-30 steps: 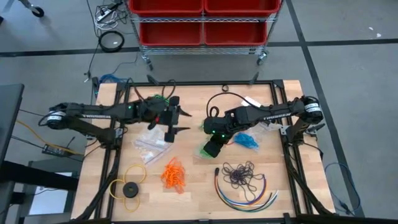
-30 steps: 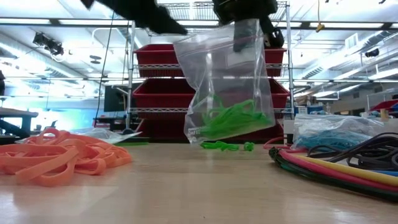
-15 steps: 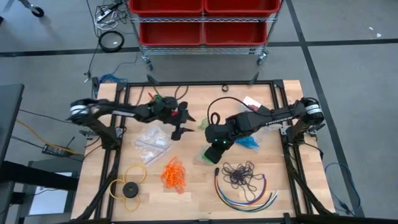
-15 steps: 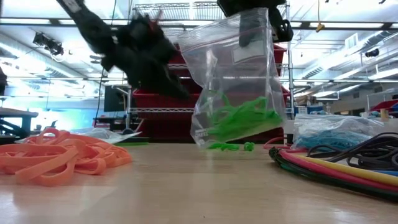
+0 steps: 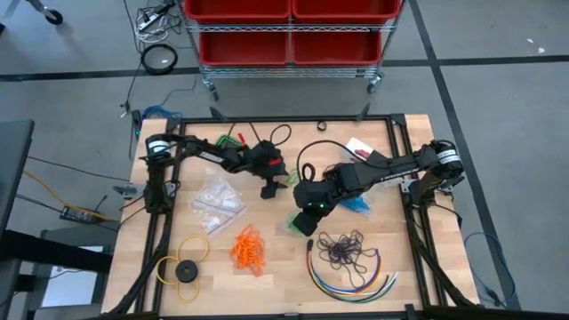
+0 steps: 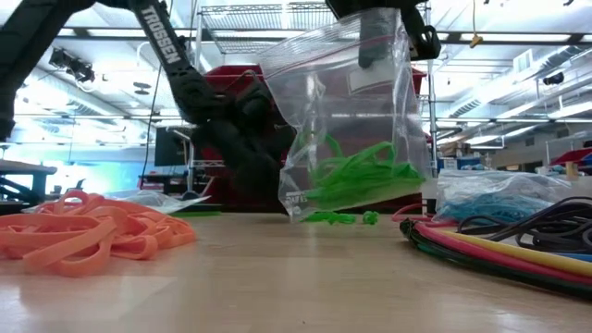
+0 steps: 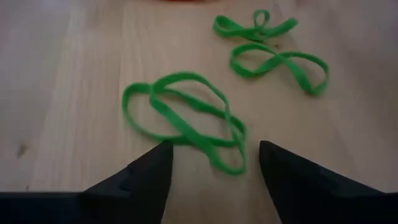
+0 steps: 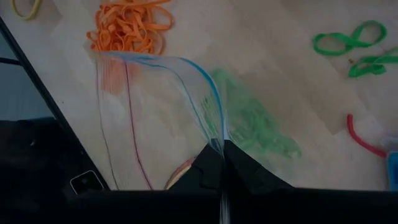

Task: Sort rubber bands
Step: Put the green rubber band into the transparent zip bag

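Hovering spread over loose green rubber bands (image 7: 186, 118), left end effector (image 7: 211, 165) risks snagging only one loop; right end effector (image 8: 221, 163) pinches bag (image 6: 347, 120) rim, which could slip.

Green rubber bands (image 7: 186, 118) loose on pale wood table (image 5: 276, 267); more green inside clear bag (image 6: 347, 120) with red and blue zip lines. Orange bands (image 5: 248, 249), blue bands (image 5: 356, 203), dark, possibly purple, bands (image 5: 342, 248). Multicoloured cables (image 5: 351, 280). Yellow ring (image 5: 182, 258), black disc (image 5: 187, 271). Red bins (image 5: 289, 22).
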Tool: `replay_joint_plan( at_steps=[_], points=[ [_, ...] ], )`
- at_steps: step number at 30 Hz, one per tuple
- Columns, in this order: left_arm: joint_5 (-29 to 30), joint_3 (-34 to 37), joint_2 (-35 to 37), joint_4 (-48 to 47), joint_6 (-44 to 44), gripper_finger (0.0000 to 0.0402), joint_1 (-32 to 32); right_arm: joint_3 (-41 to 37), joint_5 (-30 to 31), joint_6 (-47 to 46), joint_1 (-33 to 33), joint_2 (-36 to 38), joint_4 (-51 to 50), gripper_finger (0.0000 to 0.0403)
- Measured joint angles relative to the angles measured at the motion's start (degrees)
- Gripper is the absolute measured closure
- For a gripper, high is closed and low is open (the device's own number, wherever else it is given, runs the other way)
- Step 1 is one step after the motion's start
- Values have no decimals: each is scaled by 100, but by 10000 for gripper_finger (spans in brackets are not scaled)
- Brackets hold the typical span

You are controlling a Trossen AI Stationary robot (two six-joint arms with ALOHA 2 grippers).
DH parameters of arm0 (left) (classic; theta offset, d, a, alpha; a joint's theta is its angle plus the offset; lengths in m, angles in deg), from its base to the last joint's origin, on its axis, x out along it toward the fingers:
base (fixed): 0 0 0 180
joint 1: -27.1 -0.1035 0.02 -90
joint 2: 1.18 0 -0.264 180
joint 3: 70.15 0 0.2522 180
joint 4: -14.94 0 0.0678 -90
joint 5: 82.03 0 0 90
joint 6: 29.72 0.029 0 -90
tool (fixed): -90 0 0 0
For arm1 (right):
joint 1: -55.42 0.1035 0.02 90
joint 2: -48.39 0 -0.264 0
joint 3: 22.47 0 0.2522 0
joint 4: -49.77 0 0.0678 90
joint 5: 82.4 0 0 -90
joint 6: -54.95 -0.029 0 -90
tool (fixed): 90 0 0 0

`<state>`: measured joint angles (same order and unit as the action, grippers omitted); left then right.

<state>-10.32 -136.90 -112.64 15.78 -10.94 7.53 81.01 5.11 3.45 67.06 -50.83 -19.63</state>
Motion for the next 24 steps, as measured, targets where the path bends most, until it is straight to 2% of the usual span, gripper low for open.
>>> replay_joint_plan(
  at_steps=[3, 5, 7, 10, 11, 16, 20, 24],
  points=[
    [191, -214, -141, -176, 23, 174, -15, 0, 31, -1, 0, 0, 7, 403],
    [187, -346, -179, -447, 141, 208, -33, 0, 32, -2, 0, 0, 25, 403],
    [175, -445, -188, -782, 303, 260, -34, 0, 34, -2, 0, 0, 21, 403],
    [16, -586, -172, -1230, 370, 363, -35, 0, 42, -2, 0, 0, 30, 403],
    [-84, -625, -140, -1374, 350, 381, -52, 0, 48, -2, 0, 0, 28, 403],
    [-529, -646, 334, -1999, 33, 395, -51, 0, 56, 0, 3, 0, 31, 403],
    [-990, -674, 1236, -2311, -84, 396, 57, 0, 55, 9, 3, 0, 11, 403],
    [-987, -665, 2175, -2807, -67, 397, 374, 2, 69, 35, 3, -2, 27, 403]
  ],
)
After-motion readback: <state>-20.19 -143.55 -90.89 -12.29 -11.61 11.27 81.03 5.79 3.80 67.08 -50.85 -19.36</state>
